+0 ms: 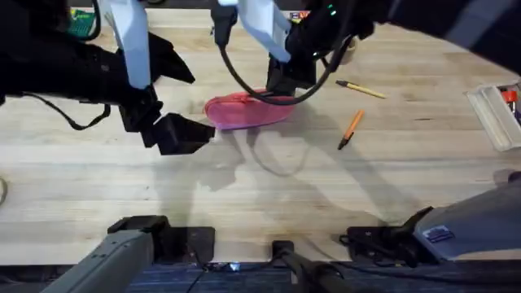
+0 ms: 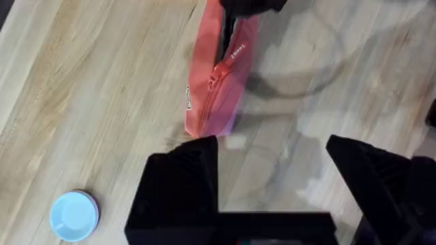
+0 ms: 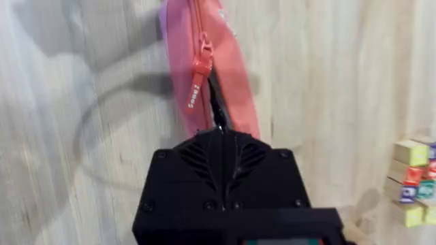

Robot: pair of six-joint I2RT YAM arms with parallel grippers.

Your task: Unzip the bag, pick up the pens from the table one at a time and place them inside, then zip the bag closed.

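Butcher-block bench (image 1: 269, 187): right end effector (image 3: 219, 133) pressed together, held above the pink pouch (image 1: 244, 110); left end effector (image 2: 272, 167) spread beside it.

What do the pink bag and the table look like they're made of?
The bag looks like soft matte fabric: it sags and creases, with a stitched zipper along its length. The table looks like light butcher-block wood with a smooth finish: its plank strips and grain show.
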